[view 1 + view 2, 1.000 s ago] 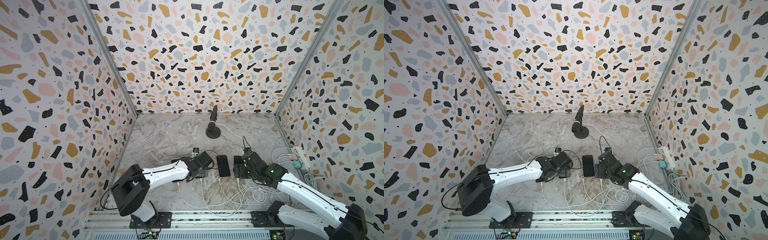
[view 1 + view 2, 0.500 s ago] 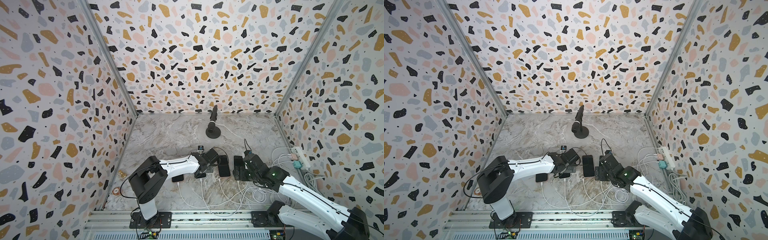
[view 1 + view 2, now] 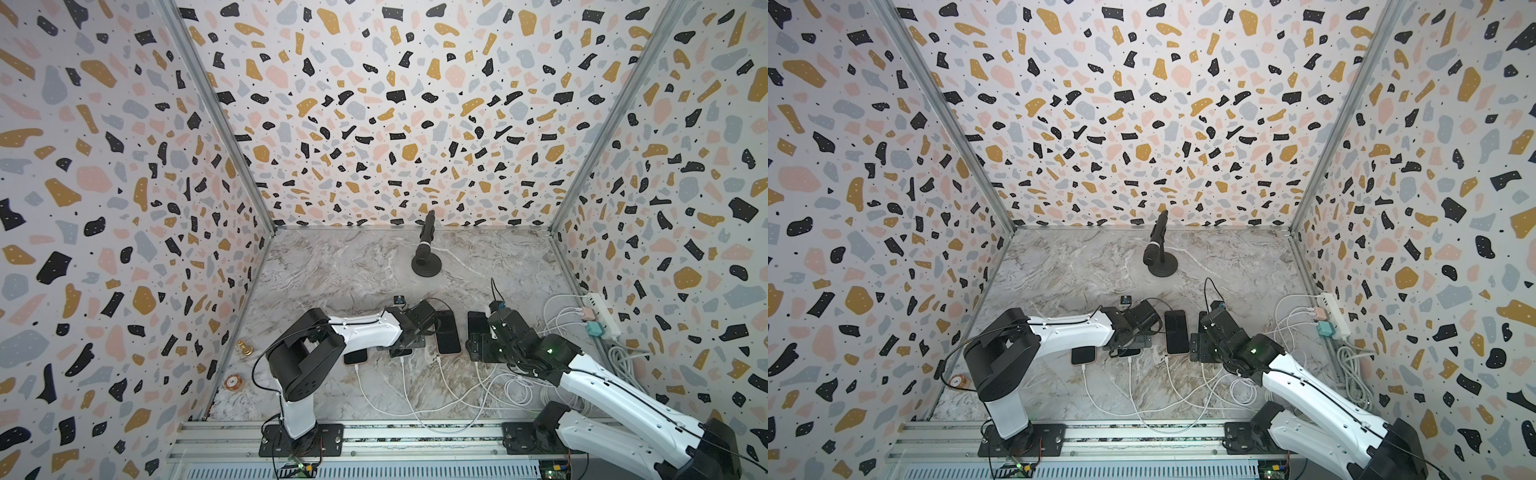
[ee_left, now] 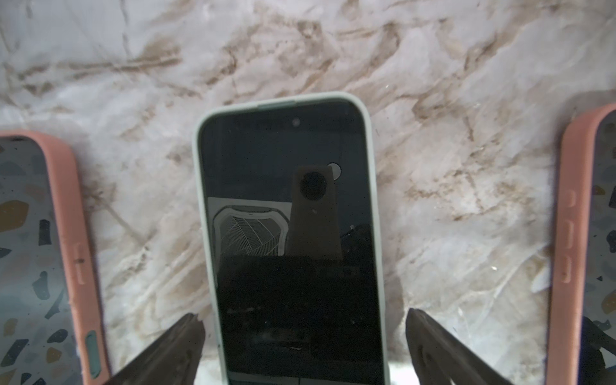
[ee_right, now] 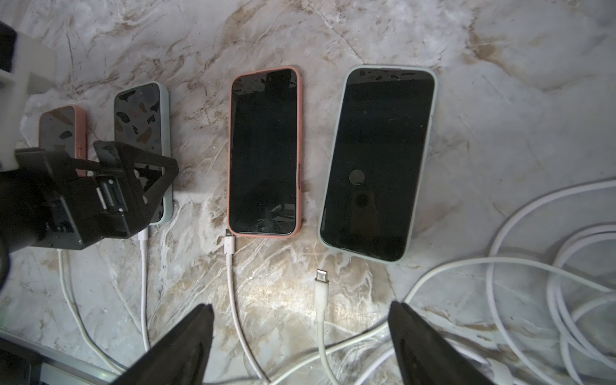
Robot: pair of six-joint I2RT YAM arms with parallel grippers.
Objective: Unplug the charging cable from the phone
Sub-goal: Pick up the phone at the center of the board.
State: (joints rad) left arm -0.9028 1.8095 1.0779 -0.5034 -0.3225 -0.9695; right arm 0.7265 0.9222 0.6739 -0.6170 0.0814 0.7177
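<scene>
Desk: What moved?
Field: Within the last second the left arm brought its elbow down and inward, and the left gripper slid closer to the pink-cased phone.
Desk: From above?
Field: In both top views the right gripper hovers well above the marble table on that phone's opposite side.
Desk: Left wrist?
Field: Fingers spread wide, straddling a mint-cased phone beside the pink-cased phone, clasping nothing.
Desk: Right wrist?
Field: Jaws parted, empty. The charging cable sits plugged into the mint-cased phone; past the pink-cased phone, a loose connector lies just short of a pale-green phone.
</scene>
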